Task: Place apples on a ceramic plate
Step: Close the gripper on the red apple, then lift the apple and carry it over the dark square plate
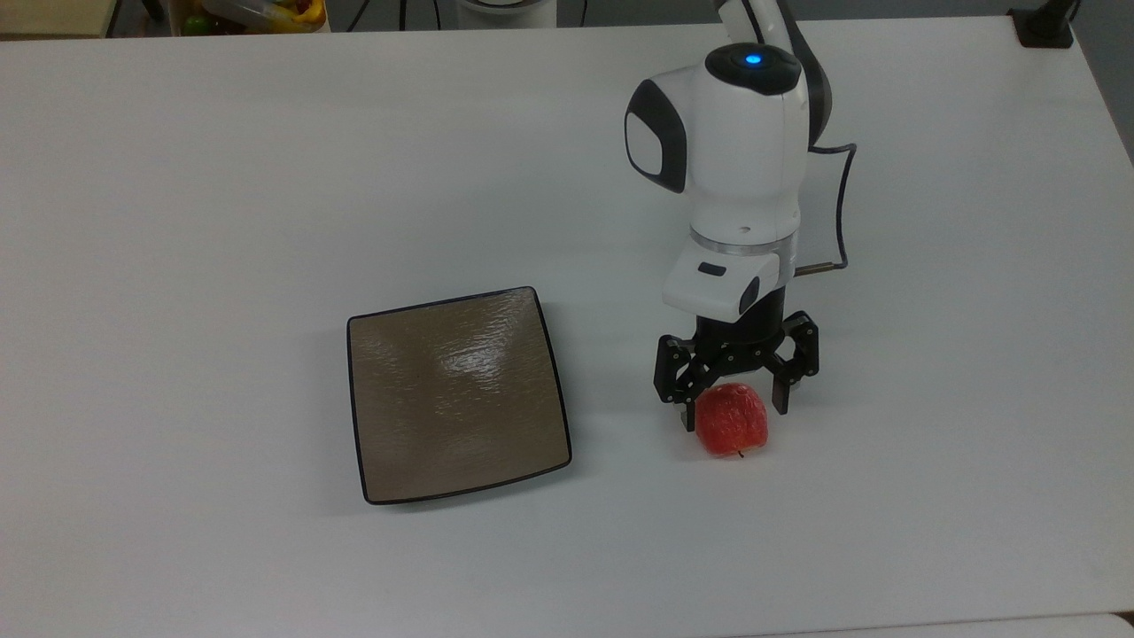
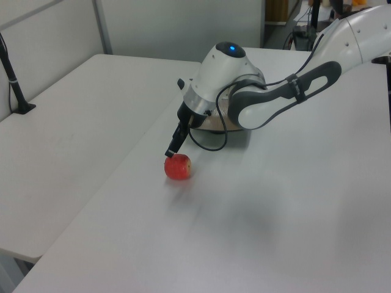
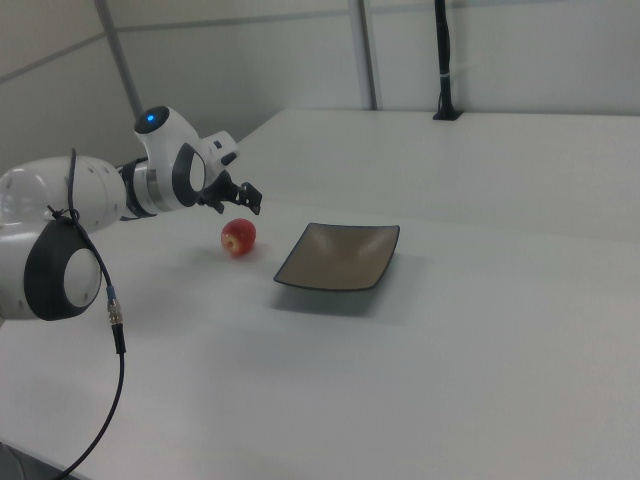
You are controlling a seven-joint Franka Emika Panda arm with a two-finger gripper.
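No readable writing. Tool (image 1: 734, 409) wide open, holding nothing, fingers still above apple (image 1: 732, 420) on surface (image 1: 221, 195), lower right of top view; plate (image 1: 456, 393) well apart, center.

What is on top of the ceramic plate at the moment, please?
Nothing: the ceramic plate shows a bare glossy surface. The apple sits on the table beside it, below the open pincer's fingers.

The top view looks steeply down on my worktop (image 1: 266, 177) from beyond its near edge. The left view and right view sit lower and oblique, past opposite side edges. All three share my pincer (image 1: 733, 403), the apple (image 1: 731, 419) and the plate (image 1: 456, 394).
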